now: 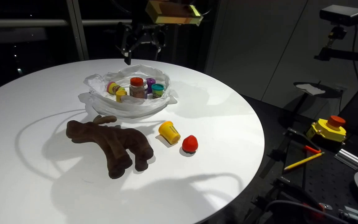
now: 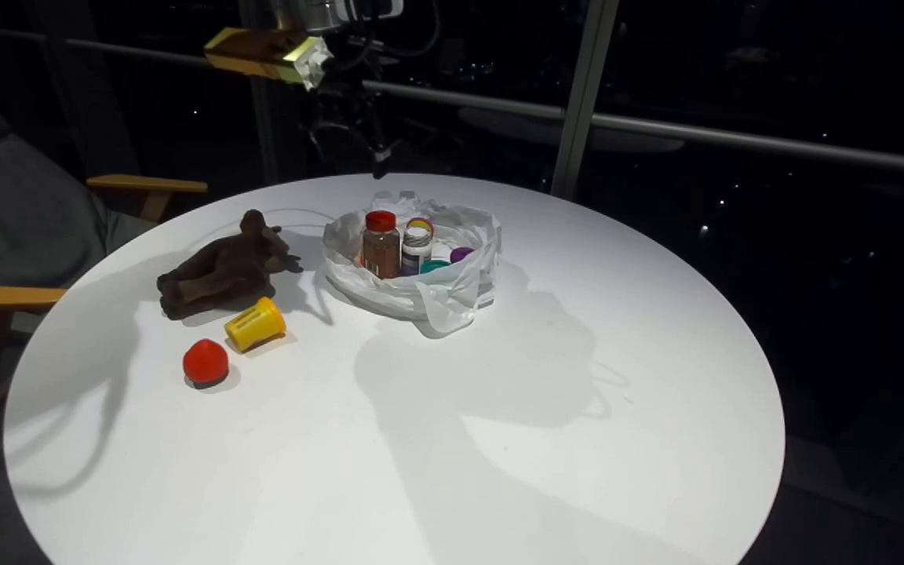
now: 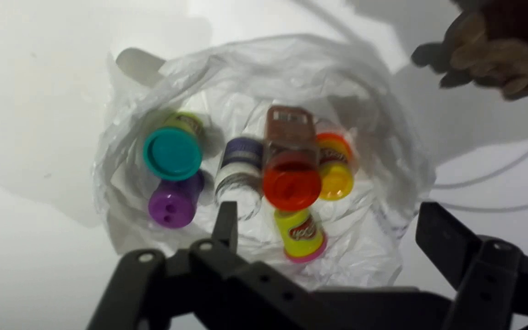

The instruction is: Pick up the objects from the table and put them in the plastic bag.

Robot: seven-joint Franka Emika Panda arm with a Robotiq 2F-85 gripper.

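The plastic bag [image 1: 120, 109], whitish and crumpled, lies spread open on the table in both exterior views. Inside it are a red-lidded jar [image 3: 291, 183], a white bottle [image 3: 241, 158], a purple container [image 3: 172, 206] and several small tubs, among them a teal-lidded tub [image 3: 172, 153]. Outside the bag, the brown plush toy [image 1: 113, 140] rests close to its edge. Beside the toy are a yellow tub [image 1: 169, 133] on its side and a red ball [image 1: 190, 143]. My gripper [image 3: 330, 208] is raised above the bag with its jaws wide apart and nothing between them.
The round white table [image 2: 577, 471] carries everything, its far rim near a dark window. In an exterior view, a chair [image 2: 146, 185] stands close to the table's edge. A yellow emergency-stop box [image 1: 326, 130] and a mounted camera [image 1: 343, 15] are off the table.
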